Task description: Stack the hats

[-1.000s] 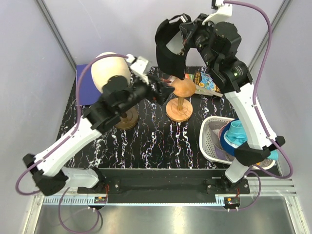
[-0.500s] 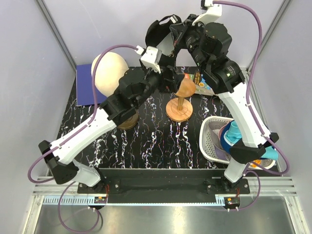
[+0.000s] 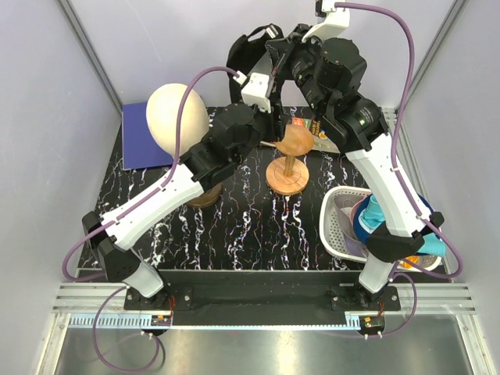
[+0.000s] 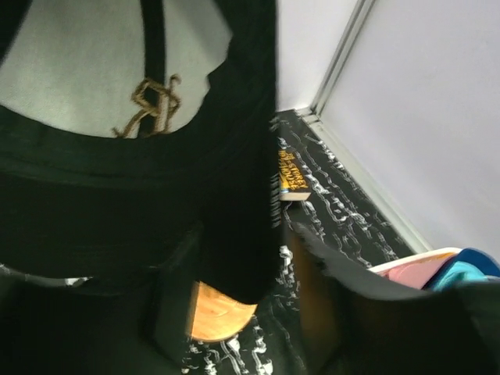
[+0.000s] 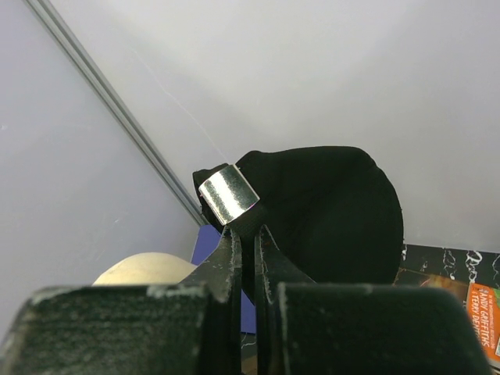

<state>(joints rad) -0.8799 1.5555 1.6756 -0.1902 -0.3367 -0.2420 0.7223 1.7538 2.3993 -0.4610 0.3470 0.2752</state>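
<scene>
The right fingers (image 5: 223, 262) are clenched on the black cap (image 5: 328, 211) at its silver buckle (image 5: 228, 194), high above the wooden stand (image 3: 294, 141). The left fingers (image 4: 173, 312) straddle the hanging fabric; I cannot tell whether they grip it. They should pinch it firmly before the right fingers release.
</scene>
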